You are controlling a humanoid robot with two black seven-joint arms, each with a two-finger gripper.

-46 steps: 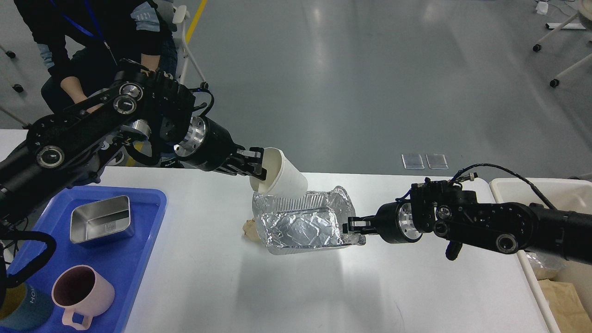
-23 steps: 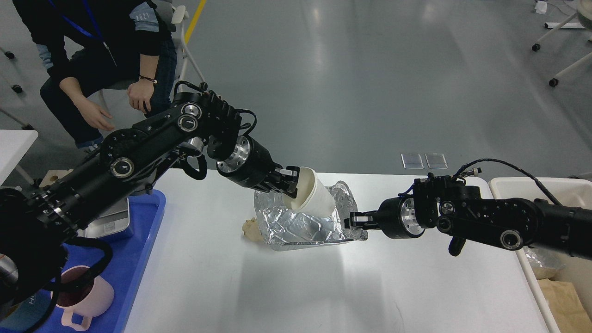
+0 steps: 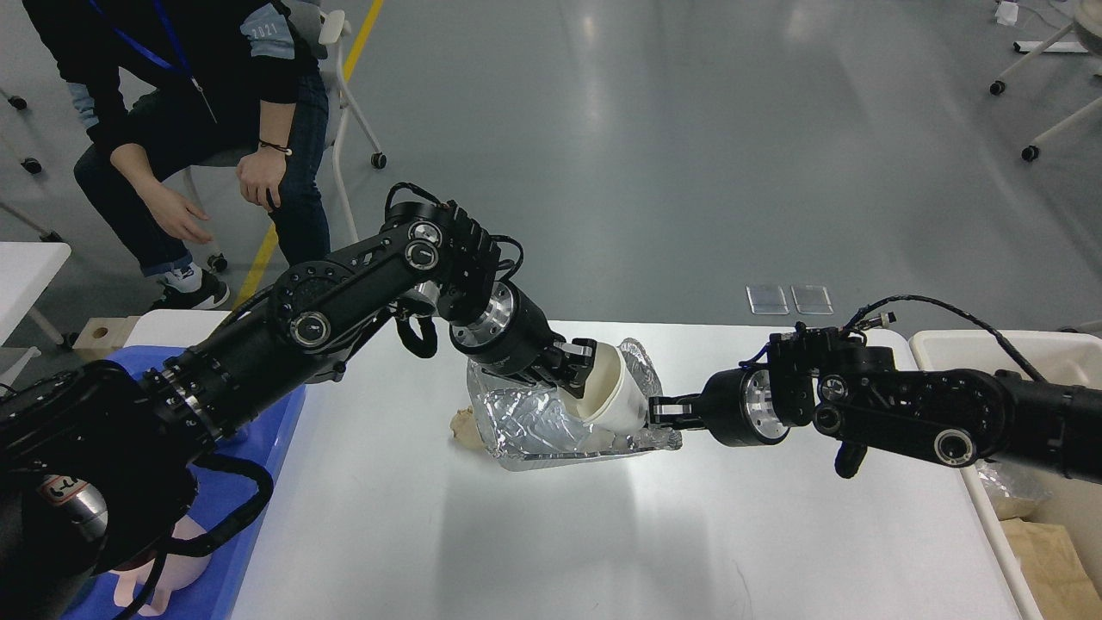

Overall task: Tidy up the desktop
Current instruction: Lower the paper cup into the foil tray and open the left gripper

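Spreading wide beneath us, the white counter (image 3: pixel 534 534) fills the lower part of the head view, with a foil tray (image 3: pixel 551 422) sitting near its far middle. Our left gripper (image 3: pixel 575 368) has its jaws clamped on the rim of a white paper cup (image 3: pixel 613 398). A second ago that cup hung tilted above the tray's far edge; now it lies lowered into the foil, so we judge the rubbish is being nested for one carry. Our right gripper (image 3: pixel 667 413) stays with its jaws closed on the tray's right rim, steadying it. A beige crumpled scrap (image 3: pixel 465 427) rests touching the tray's left side, not yet collected. At the counter's left edge lies the blue tray (image 3: pixel 275 448), largely hidden by our left arm, and at the right stands the cream bin (image 3: pixel 947 344). Beyond the counter stretches a glossy grey floor, with a seated person (image 3: pixel 198 112) at far left.
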